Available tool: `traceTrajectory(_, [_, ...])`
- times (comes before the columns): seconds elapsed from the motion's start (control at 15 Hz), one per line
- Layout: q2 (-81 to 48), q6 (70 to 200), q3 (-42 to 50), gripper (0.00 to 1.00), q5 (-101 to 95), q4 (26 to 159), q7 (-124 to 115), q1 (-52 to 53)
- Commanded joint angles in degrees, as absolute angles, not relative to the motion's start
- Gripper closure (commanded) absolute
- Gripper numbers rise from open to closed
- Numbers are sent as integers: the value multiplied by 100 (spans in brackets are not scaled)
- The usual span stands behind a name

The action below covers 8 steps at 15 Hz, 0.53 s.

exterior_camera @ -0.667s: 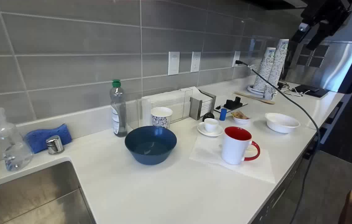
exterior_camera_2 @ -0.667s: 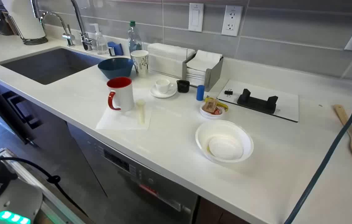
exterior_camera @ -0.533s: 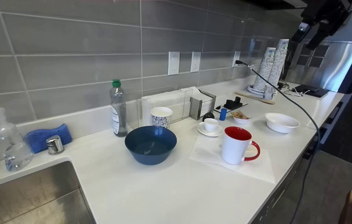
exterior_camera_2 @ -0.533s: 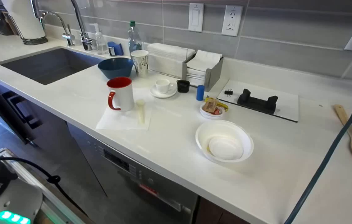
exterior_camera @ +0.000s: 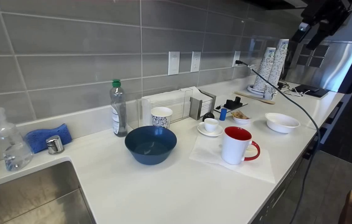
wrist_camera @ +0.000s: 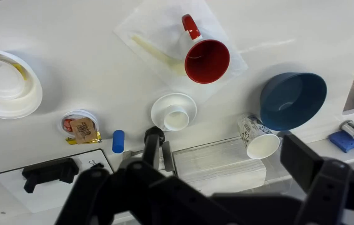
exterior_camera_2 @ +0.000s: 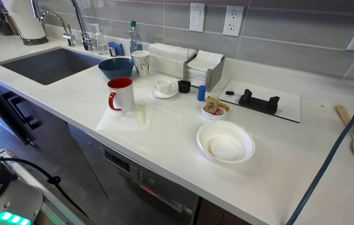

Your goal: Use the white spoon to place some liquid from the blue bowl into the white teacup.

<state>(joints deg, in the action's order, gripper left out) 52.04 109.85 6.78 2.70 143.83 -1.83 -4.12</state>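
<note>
The white spoon (exterior_camera_2: 141, 112) lies on a napkin beside the red-and-white mug (exterior_camera_2: 125, 99). It shows in the wrist view (wrist_camera: 155, 51); in an exterior view the mug hides most of it. The blue bowl (exterior_camera: 151, 158) stands between the sink and the mug, also in the wrist view (wrist_camera: 268, 93). A glint shows inside it; I cannot tell how much liquid it holds. The white teacup (exterior_camera_2: 163, 86) stands upright on its saucer near the napkin holder, also in the wrist view (wrist_camera: 176, 119). My gripper (wrist_camera: 222, 145) is open and empty, high above the counter (exterior_camera: 304, 43).
A patterned paper cup (exterior_camera_2: 142, 64) stands against the blue bowl's side. A white shallow bowl (exterior_camera_2: 246, 143), a packet dish (exterior_camera_2: 212, 114) and a blue cylinder (exterior_camera_2: 201, 93) are nearby. Napkin holders (exterior_camera_2: 216, 73) line the wall. A cable (exterior_camera_2: 336, 150) hangs across the counter. The sink (exterior_camera_2: 48, 67) lies beyond the bowl.
</note>
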Motion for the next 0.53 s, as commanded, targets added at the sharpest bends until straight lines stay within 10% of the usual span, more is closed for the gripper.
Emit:
traceTrajectory(0.0, [5184, 10962, 759, 0, 133, 14534, 451, -313])
traceTrajectory(0.47, [5306, 11845, 1351, 0, -714, 15860, 2665, -232])
